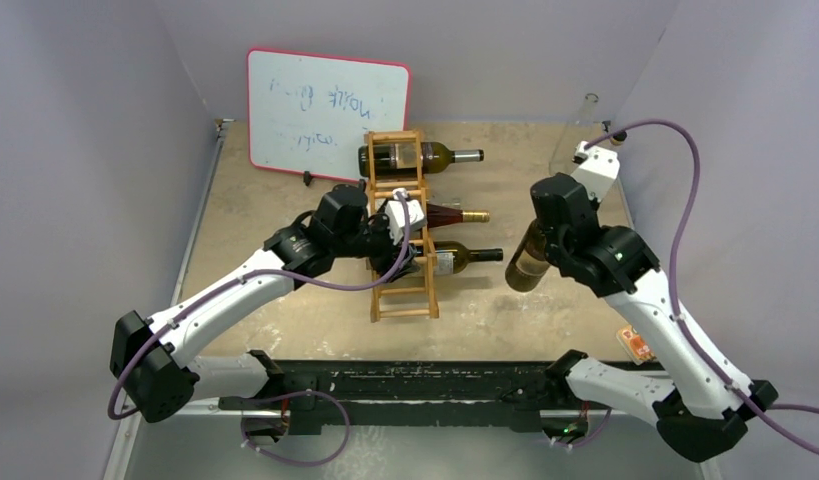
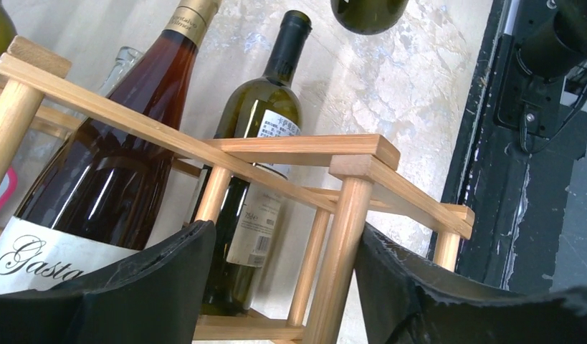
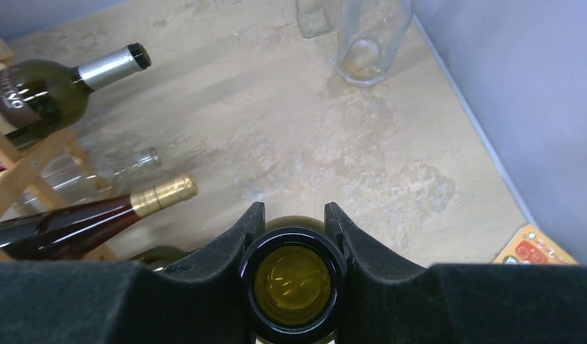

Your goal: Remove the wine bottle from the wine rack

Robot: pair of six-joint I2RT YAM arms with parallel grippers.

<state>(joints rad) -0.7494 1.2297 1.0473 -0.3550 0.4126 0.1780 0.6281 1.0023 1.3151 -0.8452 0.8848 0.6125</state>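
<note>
One bottle (image 1: 528, 262) is off the rack (image 1: 405, 300), grasped by the right pincer (image 3: 293, 215); only setting down remains. The left pincer (image 2: 284, 240) straddles the rack, released.

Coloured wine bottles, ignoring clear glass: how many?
4. Three lie in the tan wooden rack: green silver-capped bottle farthest, reddish gold-foiled bottle midway, green black-capped bottle nearest. The right gripper holds the olive-green bottle, off it. Others may be hidden.
</note>
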